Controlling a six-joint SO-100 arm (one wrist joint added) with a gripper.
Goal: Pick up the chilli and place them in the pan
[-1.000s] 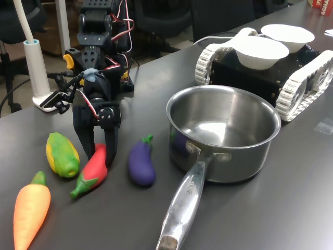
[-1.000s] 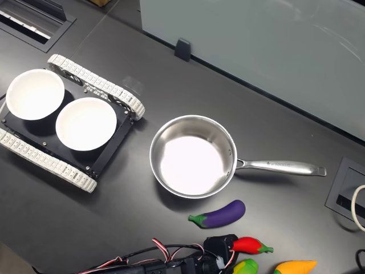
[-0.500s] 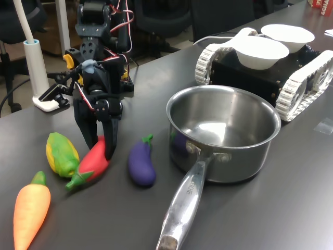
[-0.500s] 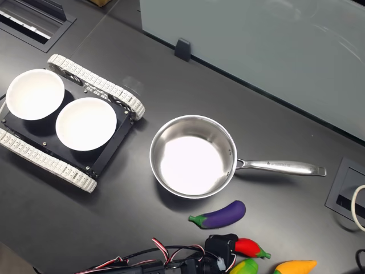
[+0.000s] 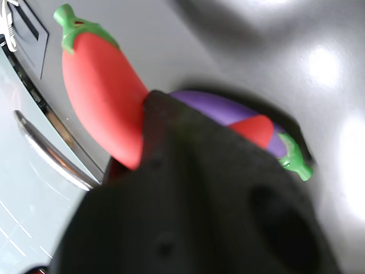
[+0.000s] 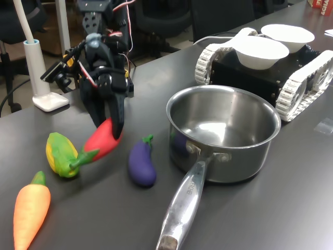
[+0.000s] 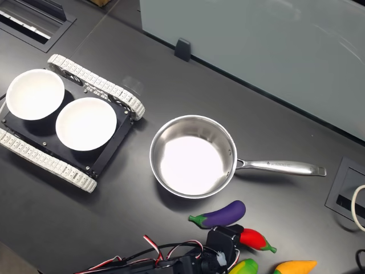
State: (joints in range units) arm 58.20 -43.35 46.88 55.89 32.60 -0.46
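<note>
One gripper (image 6: 108, 121) is clamped on the chilli (image 6: 101, 140), holding it tilted and clear of the table (image 6: 250, 219) in the first exterior view. The eggplant (image 6: 141, 162) lies just beside the gripper; the pan (image 6: 222, 133) stands further right, apart.

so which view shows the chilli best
The first exterior view: the whole chilli shows, tilted and lifted off the table, pinched at its fat end by the hand. The wrist view shows its body and stem close up, tip showing past the finger. The second exterior view shows it small near the bottom edge.
</note>
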